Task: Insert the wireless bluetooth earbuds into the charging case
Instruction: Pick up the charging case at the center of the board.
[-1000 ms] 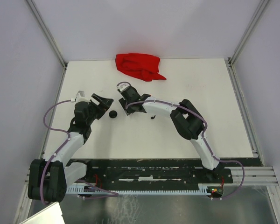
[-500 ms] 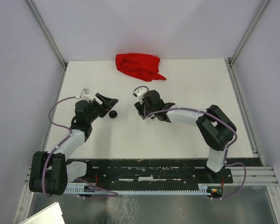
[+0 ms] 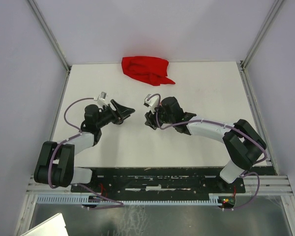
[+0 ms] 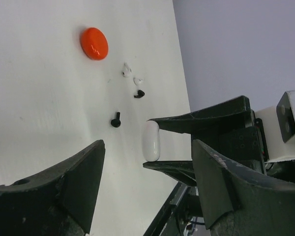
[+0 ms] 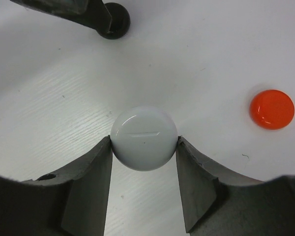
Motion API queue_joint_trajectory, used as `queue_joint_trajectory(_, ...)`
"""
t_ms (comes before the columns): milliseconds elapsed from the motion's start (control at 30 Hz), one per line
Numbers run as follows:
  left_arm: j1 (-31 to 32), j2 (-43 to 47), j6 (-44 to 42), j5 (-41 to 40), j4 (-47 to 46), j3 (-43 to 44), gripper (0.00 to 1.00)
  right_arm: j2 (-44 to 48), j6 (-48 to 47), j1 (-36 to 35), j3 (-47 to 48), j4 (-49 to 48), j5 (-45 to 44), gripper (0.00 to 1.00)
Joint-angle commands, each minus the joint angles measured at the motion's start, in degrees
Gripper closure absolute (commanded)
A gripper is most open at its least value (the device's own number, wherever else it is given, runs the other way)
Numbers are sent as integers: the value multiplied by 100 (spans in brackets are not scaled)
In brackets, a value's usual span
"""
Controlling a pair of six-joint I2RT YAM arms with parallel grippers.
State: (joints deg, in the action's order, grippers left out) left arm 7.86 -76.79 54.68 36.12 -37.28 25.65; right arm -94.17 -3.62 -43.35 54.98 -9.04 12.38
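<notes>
Earbuds (image 4: 116, 120) tiny, black case (image 5: 114, 20) partly hidden

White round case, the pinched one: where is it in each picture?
Top external: cannot make it out; the right end effector hides it, mid-table.
Left wrist: white case edge-on, lower centre, pinched by that end effector.
Right wrist: dead centre, face-on.
Shared landmark: orange round case, upper left in left wrist, right side in right wrist.

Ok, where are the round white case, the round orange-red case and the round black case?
Round white case (image 5: 144, 138): right wrist view, centre of its face.
Round orange-red case (image 5: 272, 109): right wrist view, centre of its top.
Round black case (image 5: 114, 20): right wrist view, its visible dome.
</notes>
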Motion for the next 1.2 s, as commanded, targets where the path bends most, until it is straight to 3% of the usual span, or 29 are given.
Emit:
queue_joint_trajectory(0,285,-135,5,377,-571,176,23,283,-95,3,14,-271,452,85)
queue_joint_trajectory(300,656,-581,-129,324,-751,218,26,334,-52,9,3,-269,524,86)
queue_joint_trajectory(1167,1112,-1068,-106,354,-1146,437,52,397,-51,3,-4,-300,629,86)
